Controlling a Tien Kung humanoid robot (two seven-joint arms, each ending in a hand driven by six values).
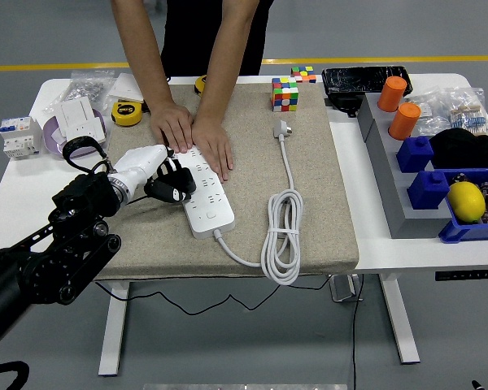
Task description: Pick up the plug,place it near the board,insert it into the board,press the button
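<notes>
My left hand (156, 173), white-backed with black fingers, sits over the left side of the long white power strip (202, 197), and my fingers are curled around a small black plug (172, 190) that touches the strip's left edge about midway along it. I cannot tell whether its pins are in a socket. My right hand is out of sight.

The strip lies diagonally on the beige fabric mat (309, 211) covering the middle of the white table (16, 195). A person at the far side presses both hands (192, 134) flat on the strip's far end, just beyond my fingers. The strip's own white cable (282, 236) loops into a coil to the right and ends in a white plug (281, 128) lying loose near a multicoloured puzzle cube (285, 94).

On the right, a grey stepped stand (394, 191) carries two orange cylinders (398, 106) and two blue blocks (421, 171). Beside them a blue open bin (454, 229) holds a yellow lemon-shaped object (466, 201), and a black soft bundle (465, 149) sits in the compartment behind it. A clear bag of small parts (459, 108) lies at the far right corner, a black tray (354, 79) next to it.

On the left of the table are a yellow tape measure (128, 113), a white wall socket plate (76, 116) and a white breaker unit (19, 136).
</notes>
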